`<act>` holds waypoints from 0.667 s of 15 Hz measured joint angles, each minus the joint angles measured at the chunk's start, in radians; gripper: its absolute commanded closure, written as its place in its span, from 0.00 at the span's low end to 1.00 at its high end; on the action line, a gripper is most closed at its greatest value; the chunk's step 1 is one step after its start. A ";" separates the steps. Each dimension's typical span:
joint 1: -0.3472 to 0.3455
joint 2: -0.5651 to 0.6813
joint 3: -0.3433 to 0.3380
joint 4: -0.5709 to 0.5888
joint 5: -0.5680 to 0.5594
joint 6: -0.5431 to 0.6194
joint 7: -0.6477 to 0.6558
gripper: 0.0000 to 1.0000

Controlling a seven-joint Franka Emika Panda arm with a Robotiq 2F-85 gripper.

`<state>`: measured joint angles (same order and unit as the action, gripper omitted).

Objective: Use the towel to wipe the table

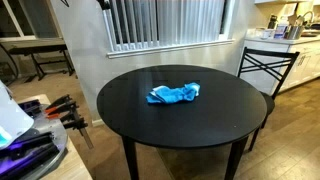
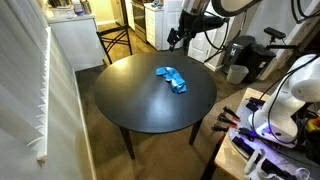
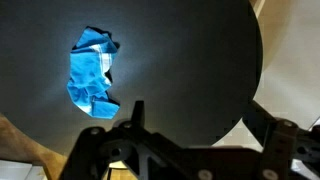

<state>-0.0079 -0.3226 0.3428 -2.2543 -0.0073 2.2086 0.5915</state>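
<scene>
**Table** (image 1: 125,100): round and black with dark legs, seen in both exterior views (image 2: 140,105).

**Towel** (image 1: 173,94): blue and crumpled, lying near the middle of the table. It also shows in an exterior view (image 2: 171,78) and in the wrist view (image 3: 93,70), uncovered and with nothing touching it.

**Hand** (image 2: 176,40): hangs above the table's rim, well apart from the towel. In the wrist view it is only a dark silhouette, but its fingers stand wide apart.

**Chair** (image 1: 263,62): black metal frame with a crossed back, standing just beside the table's edge (also in an exterior view (image 2: 115,42)).

**Blinds** (image 1: 165,22): vertical slats on the wall behind the table.

**Clamps** (image 1: 63,108): orange-handled, lying on a low surface near the table.

**Bin** (image 2: 237,72): pale and possibly lidded, standing on the floor near the table. Its contents are hidden.
</scene>
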 measured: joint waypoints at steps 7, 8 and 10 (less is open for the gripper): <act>0.004 0.003 -0.008 0.002 -0.019 0.000 0.018 0.00; -0.003 0.012 -0.012 0.011 -0.055 0.001 0.061 0.00; -0.031 0.061 -0.025 0.052 -0.141 0.004 0.164 0.00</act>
<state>-0.0394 -0.2612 0.3179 -2.2021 -0.1478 2.2124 0.7552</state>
